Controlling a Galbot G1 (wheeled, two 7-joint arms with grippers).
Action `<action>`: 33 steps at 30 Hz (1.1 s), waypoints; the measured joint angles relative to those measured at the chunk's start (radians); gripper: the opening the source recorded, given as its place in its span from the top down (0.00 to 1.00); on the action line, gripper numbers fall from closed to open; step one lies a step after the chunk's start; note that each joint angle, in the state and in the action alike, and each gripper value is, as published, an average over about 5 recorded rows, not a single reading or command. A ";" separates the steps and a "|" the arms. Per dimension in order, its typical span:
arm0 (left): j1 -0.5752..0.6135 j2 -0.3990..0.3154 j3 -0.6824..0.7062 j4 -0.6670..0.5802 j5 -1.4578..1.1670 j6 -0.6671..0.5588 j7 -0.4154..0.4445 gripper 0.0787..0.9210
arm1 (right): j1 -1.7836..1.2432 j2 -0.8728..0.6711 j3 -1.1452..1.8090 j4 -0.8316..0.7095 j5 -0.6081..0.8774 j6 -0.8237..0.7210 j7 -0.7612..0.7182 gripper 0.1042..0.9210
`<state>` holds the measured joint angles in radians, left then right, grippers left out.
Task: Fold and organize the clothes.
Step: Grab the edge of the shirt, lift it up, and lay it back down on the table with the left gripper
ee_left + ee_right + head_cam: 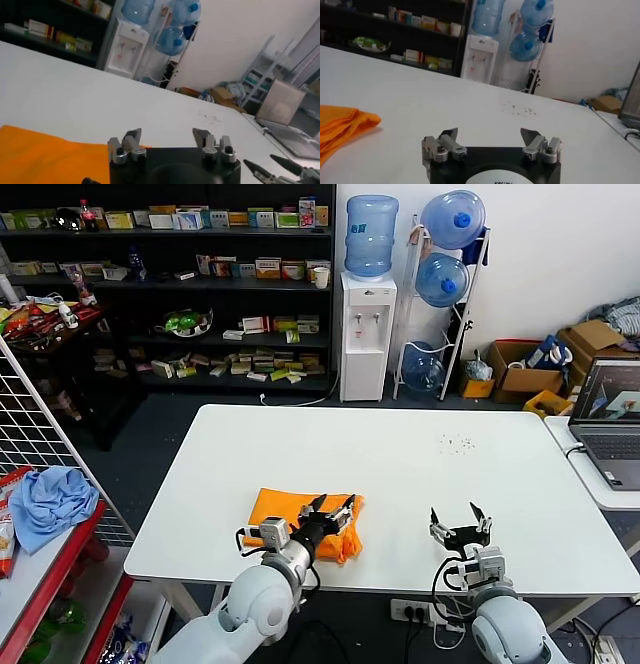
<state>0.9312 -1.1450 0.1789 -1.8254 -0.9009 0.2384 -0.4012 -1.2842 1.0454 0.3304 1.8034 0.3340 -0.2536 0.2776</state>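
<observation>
The orange T-shirt (290,512) lies folded into a small rectangle near the front edge of the white table (400,464). My left gripper (331,508) hovers over the shirt's right part, fingers spread wide with nothing between them. In the left wrist view the shirt (45,157) shows as a flat orange sheet beside the open left gripper (168,137). My right gripper (460,520) stands open over bare table to the right of the shirt, holding nothing. The right wrist view shows the open right gripper (490,135) and the shirt's folded edge (342,125) off to one side.
A laptop (610,424) sits on a side table at the right. A wire rack at the left carries a light blue cloth (50,499). Shelves, a water dispenser (367,334) and spare bottles stand behind the table. Small crumbs (458,444) dot the far right of the table.
</observation>
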 measured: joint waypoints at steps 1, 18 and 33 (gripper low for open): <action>0.005 0.019 -0.007 0.001 0.004 0.001 0.008 0.18 | 0.002 0.000 -0.002 -0.002 -0.001 0.003 -0.003 0.12; -0.002 0.258 -0.147 0.149 -0.028 0.114 0.258 0.12 | 0.014 -0.016 -0.004 -0.038 0.014 0.032 -0.032 0.12; -0.060 0.248 -0.160 0.287 -0.090 0.204 0.365 0.22 | 0.016 -0.030 0.004 -0.029 0.026 0.029 -0.033 0.12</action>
<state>0.8717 -0.8967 0.0187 -1.5387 -0.9912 0.4421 -0.0358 -1.2683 1.0152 0.3344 1.7745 0.3599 -0.2249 0.2451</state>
